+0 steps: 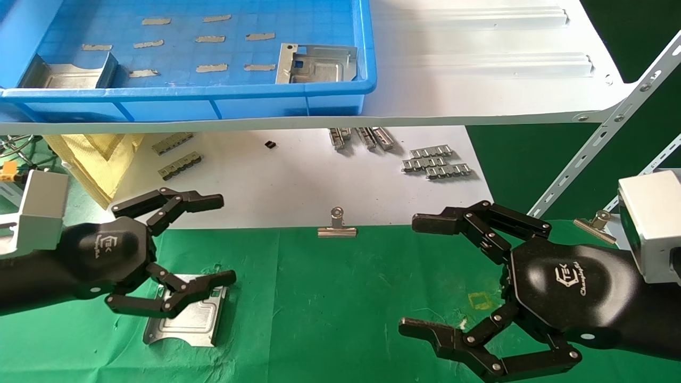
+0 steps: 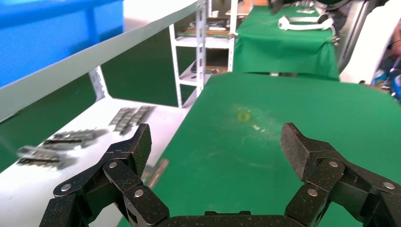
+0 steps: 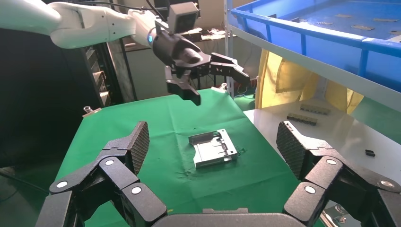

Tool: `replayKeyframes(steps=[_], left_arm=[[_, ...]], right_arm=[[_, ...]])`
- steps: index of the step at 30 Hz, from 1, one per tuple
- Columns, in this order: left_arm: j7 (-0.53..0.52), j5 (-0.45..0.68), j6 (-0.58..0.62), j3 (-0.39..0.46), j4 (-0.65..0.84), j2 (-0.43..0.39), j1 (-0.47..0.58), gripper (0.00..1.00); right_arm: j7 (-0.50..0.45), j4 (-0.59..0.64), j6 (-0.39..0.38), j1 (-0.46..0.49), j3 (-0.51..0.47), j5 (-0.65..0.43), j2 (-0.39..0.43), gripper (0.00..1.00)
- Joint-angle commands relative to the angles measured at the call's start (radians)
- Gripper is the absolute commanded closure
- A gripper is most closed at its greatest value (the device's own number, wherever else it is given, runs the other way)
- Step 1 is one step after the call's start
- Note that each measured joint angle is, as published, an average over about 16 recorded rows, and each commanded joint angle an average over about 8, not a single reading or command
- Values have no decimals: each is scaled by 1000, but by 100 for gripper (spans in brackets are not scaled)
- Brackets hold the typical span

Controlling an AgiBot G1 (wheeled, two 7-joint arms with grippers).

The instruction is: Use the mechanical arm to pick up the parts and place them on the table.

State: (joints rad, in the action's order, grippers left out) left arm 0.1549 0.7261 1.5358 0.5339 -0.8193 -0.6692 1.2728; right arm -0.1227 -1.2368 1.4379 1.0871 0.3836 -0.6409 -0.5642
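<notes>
Green cloth is covering the tabletop [image 1: 330,319] in the head view, and a white shelf board [image 1: 479,69] is crossing above it, carrying a blue tray [image 1: 213,93]. Two silver parts are lying in this tray, one in the left corner [image 1: 66,74] and one near the right wall [image 1: 315,64]. A third part [image 1: 183,319] is lying flat on the green cloth at the left. The left tool [image 1: 226,239] is hanging over this part with its black fingers spread wide; it is holding nothing. The right tool [image 1: 409,274] is hanging over bare cloth at the right, also spread wide and holding nothing. A binder clip [image 1: 337,226] is sitting at the cloth's far edge, between the two tools. In the left wrist view, the left tool [image 2: 217,146] is showing its fingers [image 2: 132,156] far apart over the green tabletop [image 2: 293,123]. In the right wrist view, the right tool [image 3: 213,142] is also wide apart, and beyond it the part [image 3: 213,149] is lying on the cloth, with the left tool [image 3: 220,82] hanging in the air above it, clearly not touching it.
</notes>
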Motion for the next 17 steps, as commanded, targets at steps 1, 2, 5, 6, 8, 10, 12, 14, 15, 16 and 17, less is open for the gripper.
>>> replayKeyframes(steps=[1, 2, 5, 6, 8, 10, 12, 14, 15, 16, 17], left_arm=[[-27, 0, -3, -20, -37, 5, -16, 0], [-41, 1, -5, -31, -56, 7, -24, 0], [-82, 1, -10, -61, -112, 14, -48, 0], [-96, 1, -11, -71, -130, 16, -55, 0], [-123, 2, -14, -92, -167, 21, -71, 0], [-150, 2, -18, -112, -204, 25, -87, 0], [-178, 2, -21, -132, -241, 30, -103, 0], [-205, 3, -24, -152, -279, 35, -119, 0], [-212, 3, -25, -157, -288, 36, -123, 0], [-219, 3, -26, -163, -297, 37, -127, 0], [-226, 3, -27, -168, -307, 38, -131, 0]], right_arm=[[0, 0, 0, 0, 0, 0, 0, 0], [0, 0, 0, 0, 0, 0, 0, 0], [0, 0, 0, 0, 0, 0, 0, 0], [0, 0, 0, 0, 0, 0, 0, 0], [0, 0, 0, 0, 0, 0, 0, 0], [0, 0, 0, 0, 0, 0, 0, 0], [0, 0, 0, 0, 0, 0, 0, 0], [0, 0, 0, 0, 0, 0, 0, 0], [0, 0, 0, 0, 0, 0, 0, 0], [0, 0, 0, 0, 0, 0, 0, 0], [0, 0, 0, 0, 0, 0, 0, 0]])
